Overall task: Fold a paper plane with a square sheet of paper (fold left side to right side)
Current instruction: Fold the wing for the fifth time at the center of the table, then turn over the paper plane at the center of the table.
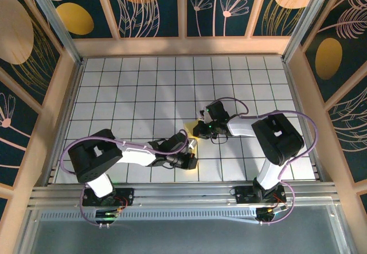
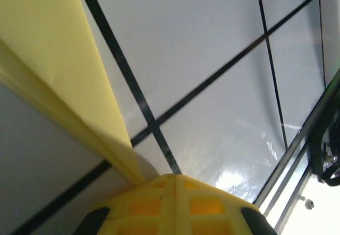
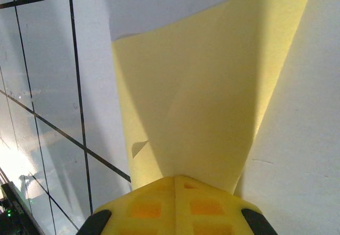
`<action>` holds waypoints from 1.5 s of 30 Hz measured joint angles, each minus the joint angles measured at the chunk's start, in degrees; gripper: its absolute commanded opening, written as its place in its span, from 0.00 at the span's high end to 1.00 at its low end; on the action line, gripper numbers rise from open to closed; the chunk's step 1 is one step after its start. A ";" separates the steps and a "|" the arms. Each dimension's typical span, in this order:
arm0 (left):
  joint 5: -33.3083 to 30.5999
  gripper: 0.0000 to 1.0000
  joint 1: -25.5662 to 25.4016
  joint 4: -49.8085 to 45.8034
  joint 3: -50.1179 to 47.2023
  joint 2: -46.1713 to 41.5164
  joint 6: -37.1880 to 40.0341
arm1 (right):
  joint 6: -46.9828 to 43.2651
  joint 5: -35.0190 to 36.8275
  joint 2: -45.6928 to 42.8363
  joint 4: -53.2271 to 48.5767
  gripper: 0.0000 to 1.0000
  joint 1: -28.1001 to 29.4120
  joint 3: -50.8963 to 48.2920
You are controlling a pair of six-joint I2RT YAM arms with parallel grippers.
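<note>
The square sheet of paper [image 1: 192, 132] is bright yellow and lies partly folded between the two grippers near the table's middle front. In the right wrist view the paper [image 3: 186, 102] spreads broad beyond my right gripper [image 3: 176, 177], with one flap curling up on the right. That gripper is shut, its tips against the sheet. In the left wrist view a creased edge of the paper [image 2: 58, 70] runs down to the tip of my left gripper [image 2: 175, 176]. It is shut too, and the paper meets its left fingertip [image 2: 143, 192] beside the seam. In the top view the left gripper [image 1: 192, 155] sits just below the right gripper [image 1: 200, 130].
The white grid table [image 1: 143, 93] stretches back and to both sides. A metal rail [image 1: 183, 192] runs along the near edge, also seen as the rail [image 2: 297, 155] close to the left gripper. Wooden frame walls [image 1: 63, 93] box the table in.
</note>
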 measured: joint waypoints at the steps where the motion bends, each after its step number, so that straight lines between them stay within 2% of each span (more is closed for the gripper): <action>1: 0.22 1.00 -0.13 -0.37 -0.50 -0.63 0.00 | -0.11 0.00 0.04 -0.09 1.00 0.00 0.07; 5: 0.24 1.00 -0.31 -1.81 -2.38 -4.85 -0.24 | -0.15 0.24 0.02 -1.18 1.00 0.04 0.83; 10: -3.23 1.00 0.59 -2.64 -2.80 -15.69 -0.70 | -0.74 3.98 -0.90 -5.95 0.85 0.20 3.34; 14: -8.17 1.00 4.09 -3.61 -2.80 -24.00 -1.40 | -2.32 7.91 -4.17 -10.69 0.72 0.20 6.56; 17: -14.51 0.93 6.56 -5.88 -2.86 -29.24 -1.90 | -3.26 11.41 -8.37 -13.09 0.63 0.24 8.76; 21: -25.75 0.81 6.95 -10.29 -2.89 -34.21 -3.28 | -3.34 18.78 -12.96 -17.00 0.51 1.53 10.91; 27: -38.82 0.78 6.95 -13.27 -5.07 -38.56 -6.40 | -1.68 28.39 -13.14 -22.91 0.47 7.39 11.32; 34: -44.02 0.77 6.95 -15.32 -7.82 -40.63 -8.85 | 0.11 33.05 -6.95 -24.63 0.48 10.99 11.34; 37: -44.61 0.77 6.95 -16.04 -8.50 -41.22 -9.60 | 0.39 33.29 -4.57 -24.63 0.53 11.30 11.34; 42: -45.24 0.73 6.95 -16.79 -9.31 -42.47 -10.86 | 1.57 33.64 -2.73 -25.29 0.80 11.82 11.39; 45: -46.34 0.67 6.95 -17.90 -9.31 -43.36 -11.28 | 1.77 34.64 -2.82 -26.49 0.97 12.07 12.41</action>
